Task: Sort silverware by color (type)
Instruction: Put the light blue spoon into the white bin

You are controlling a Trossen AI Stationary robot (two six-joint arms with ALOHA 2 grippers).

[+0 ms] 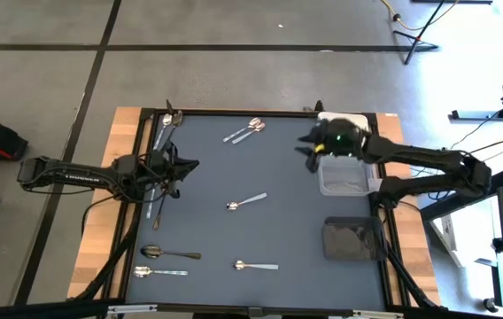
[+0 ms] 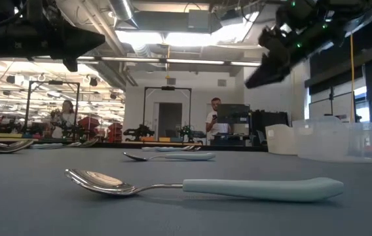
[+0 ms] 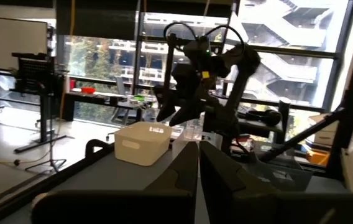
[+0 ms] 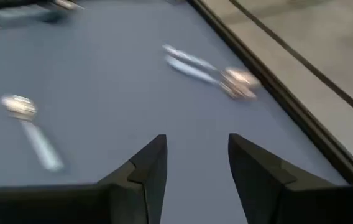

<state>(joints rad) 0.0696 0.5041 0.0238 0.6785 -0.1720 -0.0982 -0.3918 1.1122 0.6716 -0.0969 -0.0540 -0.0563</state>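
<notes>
The right gripper's [image 4: 192,163] jaws are held apart and empty above the mat's far right, near the white bin [image 1: 331,118]; the left gripper's [image 3: 198,180] are pressed together, holding nothing, at the left edge. Spoons are scattered across the mat [image 1: 305,213], a pair [image 1: 245,130] lying far-centre. A reach towards that pair is judged under way; descent and closure would be needed next.

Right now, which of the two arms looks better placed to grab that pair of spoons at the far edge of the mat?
Probably the right. Its gripper is open and hangs beside the white bin, with the pair of spoons straight ahead in its wrist view. The left gripper is shut and sits nearer the utensils along the left edge.
</notes>
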